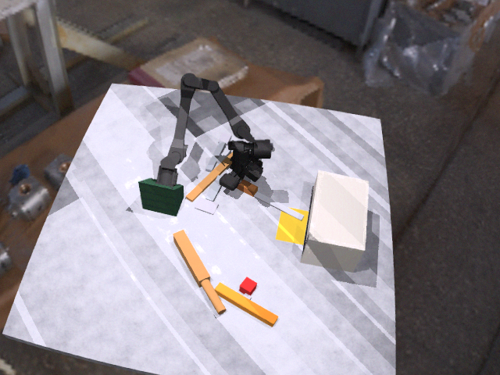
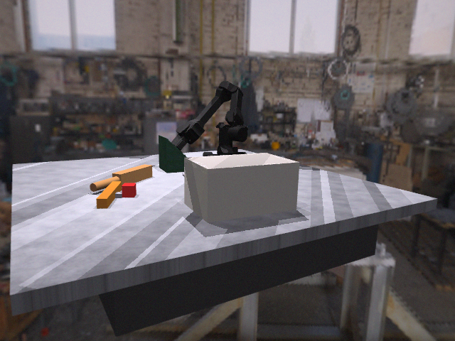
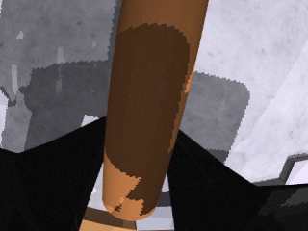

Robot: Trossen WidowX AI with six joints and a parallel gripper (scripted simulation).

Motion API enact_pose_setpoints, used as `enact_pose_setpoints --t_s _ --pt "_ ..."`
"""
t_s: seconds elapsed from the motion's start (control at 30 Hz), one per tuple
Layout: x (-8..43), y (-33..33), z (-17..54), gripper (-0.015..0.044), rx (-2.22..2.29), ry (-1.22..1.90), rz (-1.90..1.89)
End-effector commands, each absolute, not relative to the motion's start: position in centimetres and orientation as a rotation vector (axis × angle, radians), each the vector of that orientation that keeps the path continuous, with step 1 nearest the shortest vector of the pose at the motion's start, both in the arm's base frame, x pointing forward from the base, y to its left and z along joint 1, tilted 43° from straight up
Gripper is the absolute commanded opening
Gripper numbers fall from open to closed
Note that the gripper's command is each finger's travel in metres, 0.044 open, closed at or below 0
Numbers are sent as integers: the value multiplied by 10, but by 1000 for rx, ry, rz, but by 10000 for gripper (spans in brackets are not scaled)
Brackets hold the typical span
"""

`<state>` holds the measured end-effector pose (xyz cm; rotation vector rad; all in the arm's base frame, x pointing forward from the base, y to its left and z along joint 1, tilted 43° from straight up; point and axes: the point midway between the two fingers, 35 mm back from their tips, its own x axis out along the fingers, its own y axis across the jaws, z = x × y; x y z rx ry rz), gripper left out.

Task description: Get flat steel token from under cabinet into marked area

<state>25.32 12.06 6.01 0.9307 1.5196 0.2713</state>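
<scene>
In the top view, your dark arm [image 1: 183,116] [image 2: 211,114] starts left of the middle of the frame. It goes up to a bend near the top, then slants down to the right. Your wrist [image 1: 242,130] [image 2: 234,116] is near the middle, and your gripper [image 1: 241,182] [image 3: 139,130] hangs below it, pointing down. In the exterior view, your arm climbs from left of the middle to a high bend, then drops; you cannot see your fingertips there. In the wrist view, your two black fingers come in from the lower left and lower right. They are shut tight on a round brown handle between them.
</scene>
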Motion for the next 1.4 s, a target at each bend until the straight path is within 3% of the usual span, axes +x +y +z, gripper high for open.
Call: enact_pose_setpoints --t_s 0.0,1.37 --pt "248 121 62 0 935 1523 270" --pt "245 122 64 0 711 1441 472"
